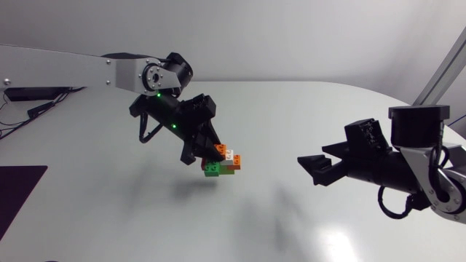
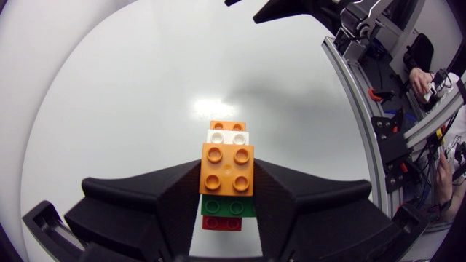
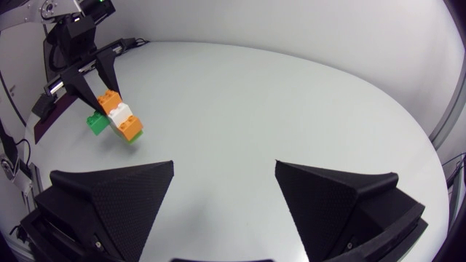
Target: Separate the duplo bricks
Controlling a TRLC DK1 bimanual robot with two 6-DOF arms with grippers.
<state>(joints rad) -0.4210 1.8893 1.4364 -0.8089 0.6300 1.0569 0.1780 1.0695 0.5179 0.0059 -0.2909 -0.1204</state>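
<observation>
Bright, even light fell from overhead on the smooth pale grey table [image 1: 291, 131]. In the head view, the clump of orange, white, green and red plastic bricks [image 1: 227, 164] cast a soft, faint shadow at its seven o'clock. A dull glare patch lay at the table's five o'clock. In the left wrist view, a white glare spot sat just ahead of the bricks. Both wrist views bowed the table's rim, and edges stayed crisp.

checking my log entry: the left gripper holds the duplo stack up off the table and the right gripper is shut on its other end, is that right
Not quite. The right gripper is open and empty, well apart from the duplo stack, as the right wrist view shows. The rest stands: the left gripper holds the stack up off the table.
</observation>
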